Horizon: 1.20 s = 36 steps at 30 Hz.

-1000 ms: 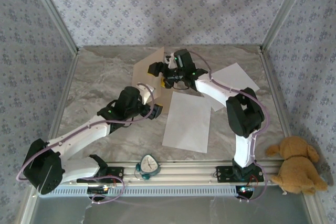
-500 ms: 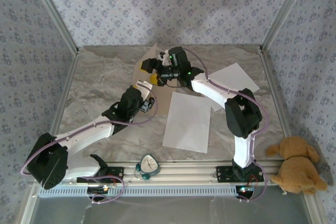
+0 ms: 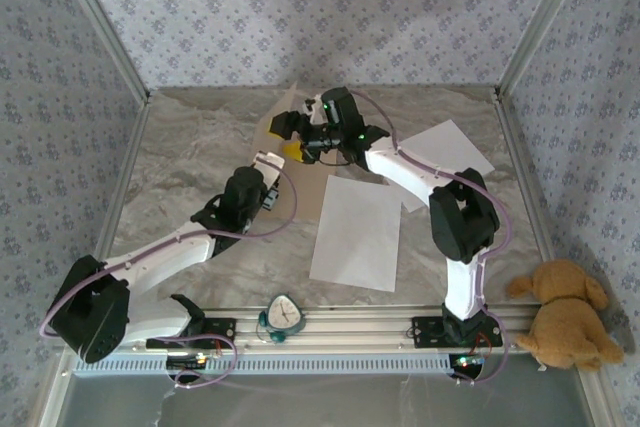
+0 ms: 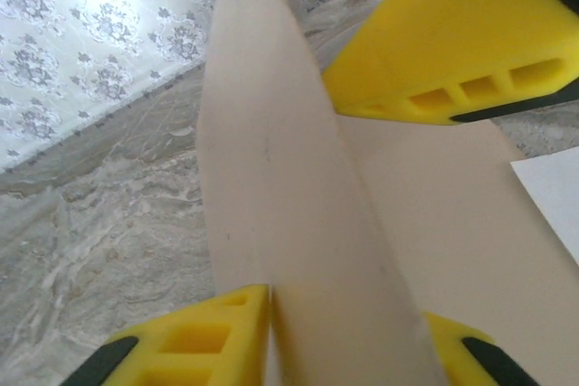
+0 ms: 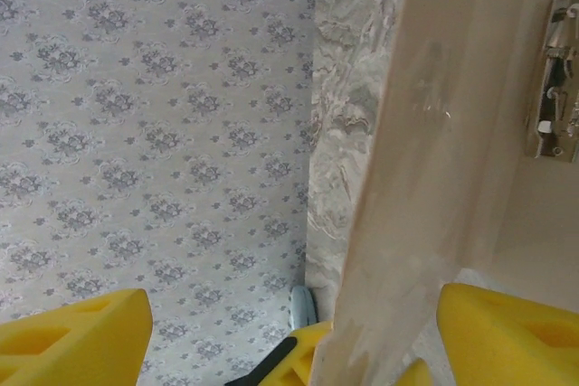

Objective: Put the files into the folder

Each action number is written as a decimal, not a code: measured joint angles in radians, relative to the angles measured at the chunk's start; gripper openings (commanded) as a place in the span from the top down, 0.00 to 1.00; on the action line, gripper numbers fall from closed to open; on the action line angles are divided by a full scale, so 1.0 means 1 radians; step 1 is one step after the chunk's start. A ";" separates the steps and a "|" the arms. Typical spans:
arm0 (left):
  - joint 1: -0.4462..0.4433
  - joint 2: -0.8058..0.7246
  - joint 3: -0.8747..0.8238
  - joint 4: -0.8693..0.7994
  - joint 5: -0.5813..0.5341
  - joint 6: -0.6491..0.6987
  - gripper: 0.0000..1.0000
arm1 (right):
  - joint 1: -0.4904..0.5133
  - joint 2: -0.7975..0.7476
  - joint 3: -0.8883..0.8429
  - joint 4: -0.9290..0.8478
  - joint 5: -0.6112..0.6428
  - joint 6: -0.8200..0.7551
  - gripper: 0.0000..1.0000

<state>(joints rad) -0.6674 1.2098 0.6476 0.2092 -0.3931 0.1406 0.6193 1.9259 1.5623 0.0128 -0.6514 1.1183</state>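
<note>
Nothing filed yet; you have both sheets left to load.
Near sheet [image 3: 355, 232]: flat, loose, 5 o'clock of folder [image 4: 271, 178].
Left jaws [image 4: 330, 345]: pinched on raised folder cover, 10 o'clock on surface [image 3: 190, 157].
Right jaws [image 3: 290, 139]: wide, cover between them, not clamped.
Second sheet [image 3: 455, 147]: 3 o'clock of folder, right arm over its corner.
Toy dog [image 3: 565, 312]: off surface, clear of your path.

- Left gripper [image 3: 268, 161] has reached forward to the folder [image 4: 289, 178] and pinched its raised cover
- Right gripper [image 3: 287, 137] has shifted left, standing that cover more upright
</note>
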 measured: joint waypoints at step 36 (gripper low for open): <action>0.066 -0.190 0.027 -0.185 -0.013 -0.371 0.99 | -0.242 -0.557 -0.546 -0.253 0.008 -0.283 0.11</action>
<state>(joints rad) -0.6018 1.0203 0.6743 0.0242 -0.4065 -0.2302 0.3771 1.3685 1.0164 -0.2398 -0.6437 0.8349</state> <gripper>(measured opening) 0.072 0.887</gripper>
